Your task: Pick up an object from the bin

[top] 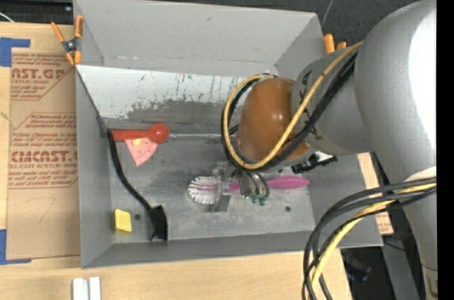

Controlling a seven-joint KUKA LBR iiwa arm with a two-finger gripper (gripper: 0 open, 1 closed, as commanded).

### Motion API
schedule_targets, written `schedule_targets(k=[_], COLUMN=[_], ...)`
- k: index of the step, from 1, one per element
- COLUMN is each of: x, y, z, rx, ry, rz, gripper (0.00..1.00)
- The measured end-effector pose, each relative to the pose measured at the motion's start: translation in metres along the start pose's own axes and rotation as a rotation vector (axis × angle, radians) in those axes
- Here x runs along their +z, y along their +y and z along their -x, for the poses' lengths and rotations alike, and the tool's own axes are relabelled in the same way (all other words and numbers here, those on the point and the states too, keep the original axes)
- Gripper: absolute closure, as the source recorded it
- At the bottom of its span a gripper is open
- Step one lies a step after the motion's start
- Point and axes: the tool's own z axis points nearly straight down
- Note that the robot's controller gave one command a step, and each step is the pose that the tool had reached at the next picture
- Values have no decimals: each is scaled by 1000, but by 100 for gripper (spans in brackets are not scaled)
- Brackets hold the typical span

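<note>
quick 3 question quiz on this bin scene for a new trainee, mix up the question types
1. Multiple choice: the gripper is over which thing?
A. a blue cup
B. the pink-handled brush
C. a green ball
2. True or false: the yellow block lies near the lower left corner of the bin, beside the head of the black tool.
3. Fill in: the red spoon lies next to a ___ triangular piece.

Key: 1 B. 2 true. 3 pink.
</note>
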Motion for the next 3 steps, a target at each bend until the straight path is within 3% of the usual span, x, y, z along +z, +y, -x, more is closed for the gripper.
schedule_targets(k=[2,3], x=[-2,-20], y=[0,0], z=[0,-2], rx=[0,-1], ry=[-1,5], rz=[0,0], gripper=[100,100])
